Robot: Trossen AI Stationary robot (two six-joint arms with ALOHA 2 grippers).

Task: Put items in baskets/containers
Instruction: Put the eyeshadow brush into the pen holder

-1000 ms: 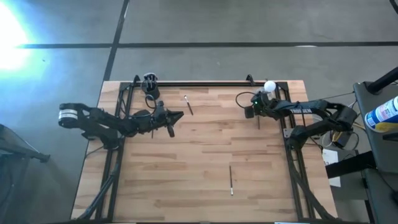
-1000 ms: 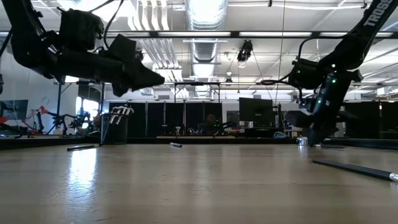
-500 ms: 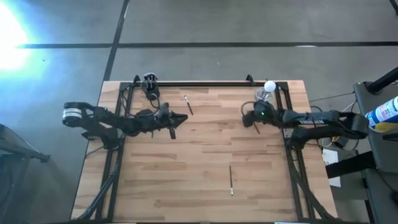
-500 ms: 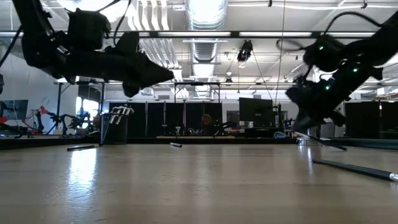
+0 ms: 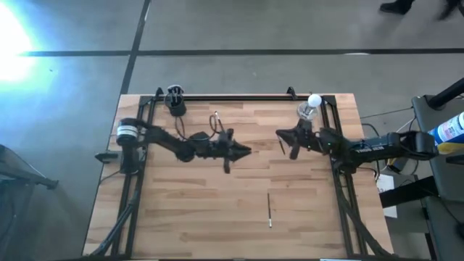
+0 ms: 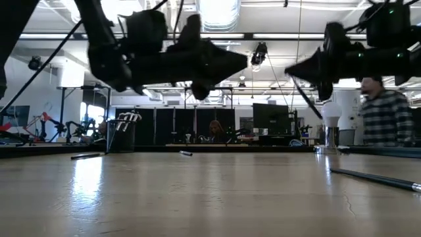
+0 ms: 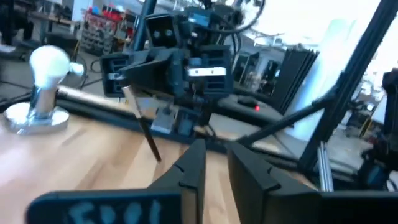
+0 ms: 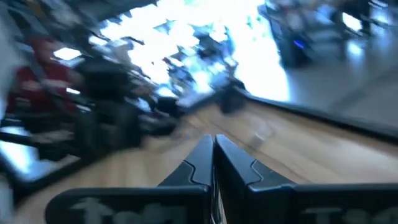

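Right gripper (image 5: 281, 135) above the table's far right part, fingers clenched on a thin dark stick (image 6: 306, 97) that hangs slanted below it. Left gripper (image 5: 246, 151) mid-table, fingers slightly parted, holding nothing. Another thin dark stick (image 5: 269, 210) with pale tip lies near front. Black cup (image 5: 176, 106) with sticks at far-left corner

Desk (image 5: 217, 196) mostly open around the few sticks (image 5: 269, 210). Both end effectors, left (image 5: 246, 151) and right (image 5: 281, 134), hover above it, a narrow gap between them.
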